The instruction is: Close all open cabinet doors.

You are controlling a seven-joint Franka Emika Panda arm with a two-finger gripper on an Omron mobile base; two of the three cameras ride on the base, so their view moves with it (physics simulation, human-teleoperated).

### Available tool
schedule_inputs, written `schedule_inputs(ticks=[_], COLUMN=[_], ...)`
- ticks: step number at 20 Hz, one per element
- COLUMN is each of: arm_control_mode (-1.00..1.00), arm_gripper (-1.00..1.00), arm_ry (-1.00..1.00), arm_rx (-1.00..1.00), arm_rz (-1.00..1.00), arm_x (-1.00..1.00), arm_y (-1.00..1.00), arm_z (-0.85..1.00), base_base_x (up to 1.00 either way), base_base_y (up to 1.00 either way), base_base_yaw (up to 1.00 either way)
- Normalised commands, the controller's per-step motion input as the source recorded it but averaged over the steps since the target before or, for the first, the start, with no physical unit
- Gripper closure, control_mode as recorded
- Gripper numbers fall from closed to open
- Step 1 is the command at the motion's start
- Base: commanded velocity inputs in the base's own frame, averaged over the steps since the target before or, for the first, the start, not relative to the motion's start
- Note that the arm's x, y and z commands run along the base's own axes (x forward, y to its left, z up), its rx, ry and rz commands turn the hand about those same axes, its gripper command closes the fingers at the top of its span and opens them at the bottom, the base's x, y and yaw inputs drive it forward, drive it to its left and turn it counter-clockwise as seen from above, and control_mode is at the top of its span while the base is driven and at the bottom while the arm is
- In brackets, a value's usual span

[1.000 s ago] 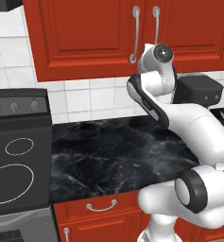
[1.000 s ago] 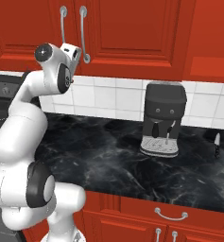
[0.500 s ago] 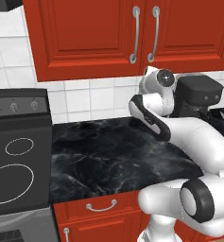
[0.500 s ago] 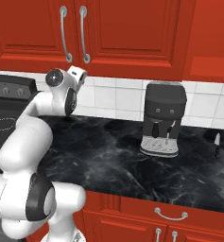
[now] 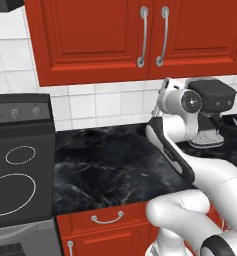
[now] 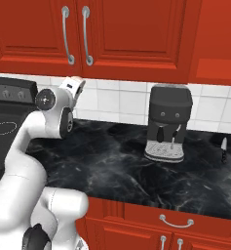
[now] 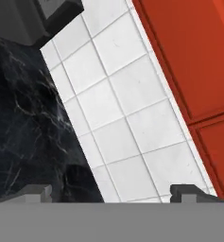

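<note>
**Tool below shut doors**

The tool [image 7: 111, 194], tips apart and holding nothing, sits mid-frame over the black surface [image 5: 105, 165], facing the white tiles [image 7: 127, 108]. The doors [image 5: 135, 35] fill the top of the frame above it, both flush.

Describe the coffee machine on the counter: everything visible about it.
The coffee machine is a boxy dark grey unit with a matte look, with two small round knobs on its front, a spout below them and a silver drip tray at its base. It stands upright on the black marbled counter, against the white tiled wall, below the closed red cabinet doors. Nothing else touches it.
</note>
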Motion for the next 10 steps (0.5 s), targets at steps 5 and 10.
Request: schedule_inputs(ticks=[5,10], arm_control_mode=[-1.0,-1.0], arm_gripper=[-1.0,-1.0], arm_ry=[-0.08,0.0], arm_rx=[0.02,0.16], arm_rz=[-0.12,-0.23], arm_x=[-0.72,-0.6], arm_y=[0.0,-0.11], arm_z=[0.42,0.33], base_base_x=[0.0,0.0], base_base_y=[0.0,0.0], base_base_yaw=[0.0,0.0])
